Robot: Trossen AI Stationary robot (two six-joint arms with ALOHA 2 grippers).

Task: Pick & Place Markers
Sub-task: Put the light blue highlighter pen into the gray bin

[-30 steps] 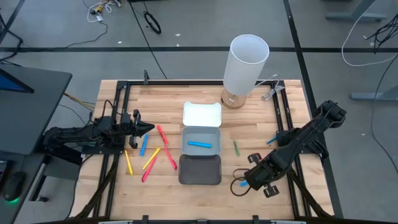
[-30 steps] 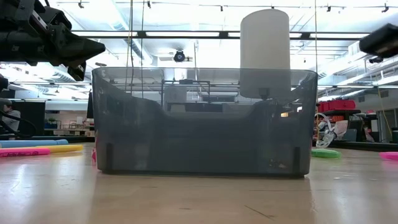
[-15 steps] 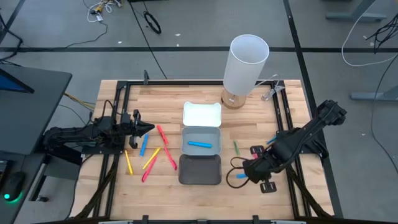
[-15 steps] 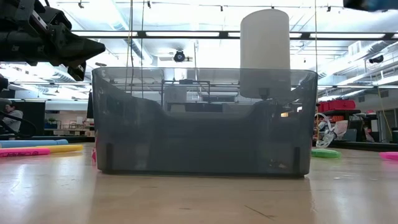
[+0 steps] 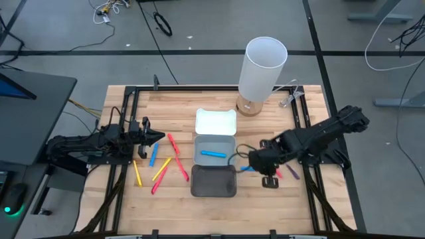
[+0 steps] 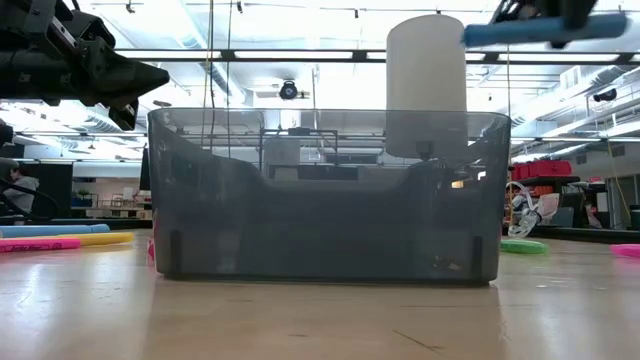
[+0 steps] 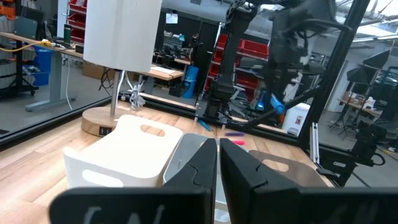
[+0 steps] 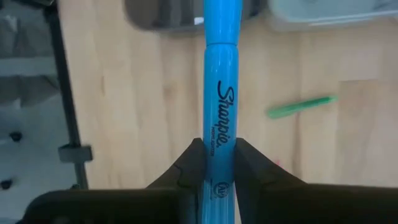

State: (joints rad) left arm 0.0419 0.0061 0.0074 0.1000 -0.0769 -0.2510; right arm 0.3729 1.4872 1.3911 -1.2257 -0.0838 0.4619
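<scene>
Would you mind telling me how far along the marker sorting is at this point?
Early. Done: one blue marker lies in the middle tray. In hand: the right hand grips a second blue marker, carried beside the trays. Left: the red, yellow, orange and blue markers on the left side, plus a green marker and pink and purple ones on the right. The left hand waits shut.

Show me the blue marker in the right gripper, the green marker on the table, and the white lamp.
blue marker (image 8: 219, 112), right wrist view, mid barrel.
green marker (image 8: 301, 106), right wrist view, barrel middle.
white lamp (image 5: 263, 68), high view, shade side.
</scene>
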